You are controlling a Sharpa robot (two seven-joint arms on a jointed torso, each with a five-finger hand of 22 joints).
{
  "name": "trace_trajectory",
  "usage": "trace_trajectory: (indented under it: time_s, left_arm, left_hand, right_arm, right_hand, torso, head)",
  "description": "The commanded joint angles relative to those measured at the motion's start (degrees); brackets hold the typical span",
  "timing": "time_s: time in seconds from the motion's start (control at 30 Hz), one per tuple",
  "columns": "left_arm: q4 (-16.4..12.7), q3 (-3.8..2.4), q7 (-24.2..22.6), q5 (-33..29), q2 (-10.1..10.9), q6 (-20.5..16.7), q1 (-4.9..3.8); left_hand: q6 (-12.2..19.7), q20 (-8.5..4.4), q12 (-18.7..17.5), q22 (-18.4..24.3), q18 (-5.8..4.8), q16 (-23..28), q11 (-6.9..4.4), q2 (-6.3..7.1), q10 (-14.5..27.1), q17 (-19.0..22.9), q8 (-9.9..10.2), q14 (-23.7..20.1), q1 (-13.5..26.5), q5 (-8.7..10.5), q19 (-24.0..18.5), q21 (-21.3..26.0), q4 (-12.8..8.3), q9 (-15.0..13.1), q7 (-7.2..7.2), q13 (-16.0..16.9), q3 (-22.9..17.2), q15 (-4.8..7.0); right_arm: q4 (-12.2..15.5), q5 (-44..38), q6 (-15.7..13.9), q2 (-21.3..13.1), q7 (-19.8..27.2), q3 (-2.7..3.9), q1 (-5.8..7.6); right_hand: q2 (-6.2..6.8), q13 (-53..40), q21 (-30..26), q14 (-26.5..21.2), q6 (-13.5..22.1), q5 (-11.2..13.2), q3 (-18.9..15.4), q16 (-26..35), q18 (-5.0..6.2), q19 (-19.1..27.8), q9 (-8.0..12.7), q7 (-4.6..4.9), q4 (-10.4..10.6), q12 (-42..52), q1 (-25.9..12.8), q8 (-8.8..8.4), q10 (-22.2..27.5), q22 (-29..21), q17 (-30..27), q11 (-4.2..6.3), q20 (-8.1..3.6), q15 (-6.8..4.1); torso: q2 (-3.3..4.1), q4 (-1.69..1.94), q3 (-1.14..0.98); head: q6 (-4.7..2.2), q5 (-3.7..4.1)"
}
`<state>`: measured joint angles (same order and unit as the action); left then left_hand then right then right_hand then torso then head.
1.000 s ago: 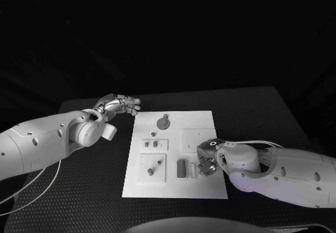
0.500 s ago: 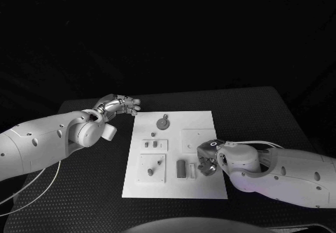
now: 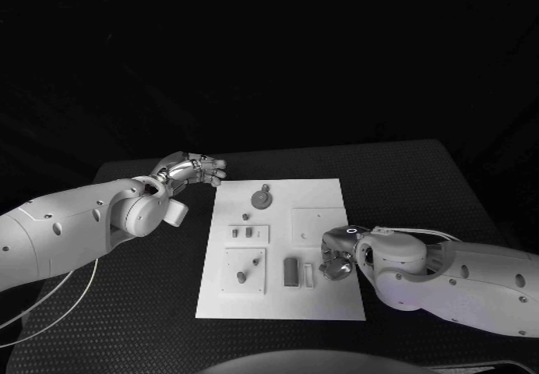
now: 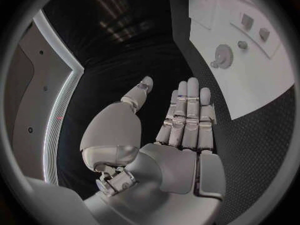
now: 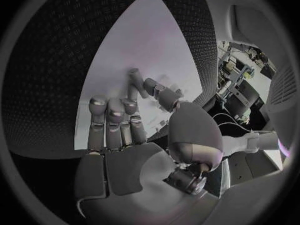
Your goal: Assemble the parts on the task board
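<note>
1. The task board (image 3: 281, 249) lies flat at the centre of the black table (image 3: 427, 179), its long side running away from the robot.
2. Small grey parts sit on the task board: a round toothed part (image 3: 262, 199) near the far end, a pair of small blocks (image 3: 241, 231) at mid-length, and an upright bar (image 3: 291, 271) toward the near end.
3. The right hand (image 3: 333, 261) is over the near right portion of the board, just beside the bar. In the right wrist view its fingers (image 5: 134, 85) reach onto the white surface; whether anything is pinched cannot be told.
4. The left hand (image 3: 193, 168) is off the board's far left corner, over the table. Its fingers (image 4: 187, 115) are extended side by side, thumb apart, holding nothing.
</note>
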<state>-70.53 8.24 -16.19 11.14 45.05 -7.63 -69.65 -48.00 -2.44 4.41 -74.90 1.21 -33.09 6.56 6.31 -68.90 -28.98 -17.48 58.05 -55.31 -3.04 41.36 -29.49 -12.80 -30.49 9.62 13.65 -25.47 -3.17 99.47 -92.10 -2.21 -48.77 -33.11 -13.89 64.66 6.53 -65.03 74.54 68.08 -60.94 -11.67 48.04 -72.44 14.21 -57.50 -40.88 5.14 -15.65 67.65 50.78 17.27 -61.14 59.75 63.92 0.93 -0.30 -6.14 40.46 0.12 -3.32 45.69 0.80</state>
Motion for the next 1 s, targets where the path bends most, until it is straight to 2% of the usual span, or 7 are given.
trace_trajectory:
  time_s: [0.03,0.23,0.47,0.63,0.83,0.9,1.0]
  left_arm:
    - [-0.1,-0.04,-0.4,0.3,-0.1,0.4,-0.06]
    - [-0.2,-0.04,-0.4,0.3,0.0,0.4,-0.06]
    - [-0.3,-0.04,-0.3,0.4,0.0,0.4,-0.06]
    - [-0.3,-0.04,-0.3,0.4,0.1,0.4,-0.06]
    - [-0.4,-0.04,-0.3,0.4,0.0,0.5,-0.07]
    - [-0.4,-0.04,-0.3,0.4,0.1,0.5,-0.07]
    - [-0.4,-0.04,-0.3,0.4,0.1,0.5,-0.07]
  left_hand:
    - [-0.1,0.36,-0.2,-0.6,0.27,0.3,-0.03,-0.17,0.2,-0.1,0.1,0.0,0.2,-0.09,0.0,0.4,0.4,0.1,0.24,-0.1,0.0,-0.46]
    - [-0.1,0.35,-0.2,-0.6,0.27,0.4,-0.04,-0.16,0.2,-0.1,0.0,0.0,0.2,-0.09,0.0,0.4,0.4,0.1,0.23,-0.1,0.0,-0.46]
    - [-0.1,0.35,-0.2,-0.6,0.27,0.4,-0.04,-0.15,0.2,-0.2,0.0,0.0,0.2,-0.09,0.0,0.4,0.4,0.1,0.23,0.0,0.0,-0.45]
    - [-0.1,0.35,-0.2,-0.6,0.27,0.4,-0.04,-0.14,0.2,-0.2,0.0,0.0,0.2,-0.09,0.1,0.4,0.4,0.1,0.23,0.0,0.0,-0.45]
    - [-0.1,0.35,-0.2,-0.6,0.27,0.4,-0.04,-0.14,0.2,-0.2,0.0,0.0,0.2,-0.09,0.1,0.4,0.4,0.1,0.23,0.0,0.0,-0.45]
    - [-0.1,0.36,-0.2,-0.6,0.27,0.4,-0.04,-0.13,0.2,-0.2,0.0,0.0,0.2,-0.09,0.1,0.4,0.4,0.1,0.23,0.0,0.0,-0.45]
    - [-0.1,0.36,-0.2,-0.6,0.27,0.4,-0.04,-0.13,0.2,-0.2,0.0,0.0,0.2,-0.08,0.1,0.4,0.4,0.1,0.23,0.0,0.0,-0.45]
  right_arm:
    - [-0.5,8.7,-2.6,-0.6,-1.1,-0.25,-0.01]
    - [0.7,21.7,-3.6,-1.3,0.2,-0.15,0.47]
    - [0.5,25.4,-6.5,-1.2,0.0,-0.09,0.79]
    - [0.0,27.6,-7.2,-0.7,-0.5,-0.1,0.8]
    - [-0.4,29.8,-10.1,-0.3,-0.5,-0.1,0.79]
    - [-0.6,32.5,-10.7,0.1,-0.3,-0.1,0.79]
    - [-0.9,33.1,-11.0,0.5,-0.2,-0.1,0.79]
  right_hand:
    - [-1.02,0.1,0.2,0.5,-0.5,-0.5,0.5,0.4,0.79,-0.5,9.6,0.0,0.0,-0.1,1.1,-0.19,-0.5,-0.1,0.0,0.07,0.1,-0.01]
    - [-1.02,0.0,0.3,0.7,-0.7,-1.6,0.1,0.4,0.79,-0.8,9.7,-0.1,-0.2,-0.1,0.5,-0.08,-0.7,-0.3,0.0,0.17,-0.01,-0.21]
    - [-0.53,0.0,0.4,0.8,-0.8,-1.7,-0.9,0.4,0.79,-1.0,9.8,-0.13,-0.1,-0.1,-0.4,-0.01,-0.8,-0.5,0.1,0.21,-0.06,-0.28]
    - [0.18,0.0,0.4,0.9,-0.8,-0.9,-1.6,0.4,0.79,-1.1,9.9,-0.17,0.3,-0.1,-1.0,0.01,-0.8,-0.7,0.1,0.25,-0.16,-0.35]
    - [1.19,-0.1,0.4,1.0,-0.8,0.1,-2.2,0.5,0.79,-1.2,10.1,-0.18,0.9,-0.2,-1.7,0.02,-0.8,-0.9,0.1,0.26,-0.27,-0.39]
    - [1.81,-0.1,0.4,1.1,-0.9,1.9,-2.3,0.5,0.79,-1.3,10.2,-0.22,1.4,-0.2,-1.9,0.02,-0.9,-1.1,0.1,0.28,-0.43,-0.44]
    - [2.2,-0.1,0.4,1.1,-0.8,2.5,-2.4,0.5,0.79,-1.4,10.3,-0.18,1.7,-0.3,-2.0,-0.01,-0.9,-1.1,0.2,0.28,-0.51,-0.45]
  torso:
    - [0.01,0.06,0.03]
    - [0.02,0.03,0.04]
    - [0.04,0.11,0.06]
    - [0.04,0.05,0.08]
    - [0.04,0.01,0.09]
    - [0.03,0.04,0.1]
    - [0.04,0.05,0.05]
  head:
    - [-0.06,0.1]
    - [-0.04,-0.1]
    - [-0.03,-0.02]
    - [0.01,0.03]
    - [-0.07,0.09]
    - [-0.1,0.1]
    - [-0.12,0.09]
